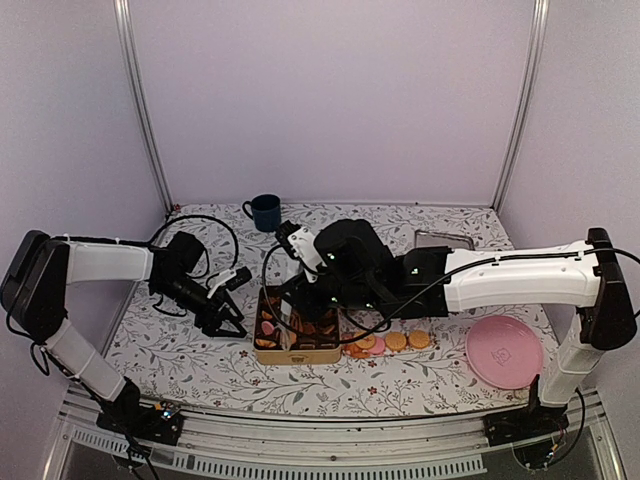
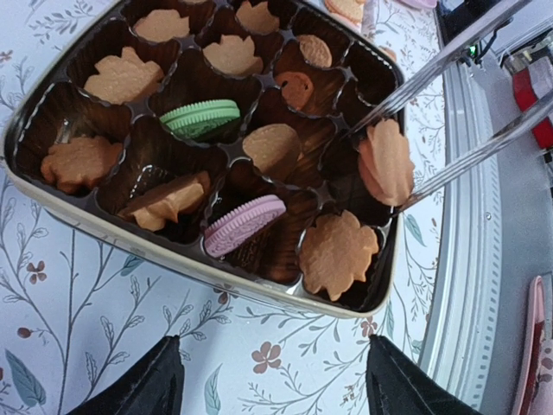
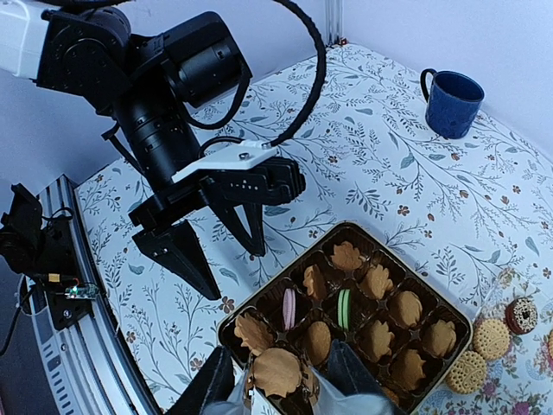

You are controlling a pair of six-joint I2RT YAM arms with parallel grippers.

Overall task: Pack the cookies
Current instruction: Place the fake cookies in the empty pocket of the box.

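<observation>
My right gripper [image 3: 278, 363] was closed on a pair of clear tongs [image 2: 449, 56], one black finger pressing each arm, at the bottom edge of the right wrist view. Between the tong tips stood one golden leaf-shaped cookie [image 2: 386, 162]. It was on edge over a compartment at the right side of the tin [image 2: 173, 251] in the left wrist view. Whether the tips gripped it or only flanked it I could not tell.

The tin was gold-rimmed with a dark brown divided insert, and it sat at the lower centre of the top view on the flowered table [image 1: 200, 370]. Most compartments held cookies [image 2: 125, 78], nearly all golden leaf shapes. One green sandwich biscuit [image 2: 203, 117] leaned on edge near the middle, and one pink sandwich biscuit [image 2: 244, 223] leaned on edge below it. Some loose cookies [image 1: 396, 342] lay on the table just right of the tin, between it and the pink plate [image 1: 503, 352] at the lower right.

My left gripper [image 1: 230, 322] hung just left of the tin. Its jaws were wide apart with nothing between them, and its fingers pointed toward the tin. Its arm reached in from the left edge of the top view. A dark blue mug [image 1: 265, 212] stood well behind the tin, toward the upper centre.
</observation>
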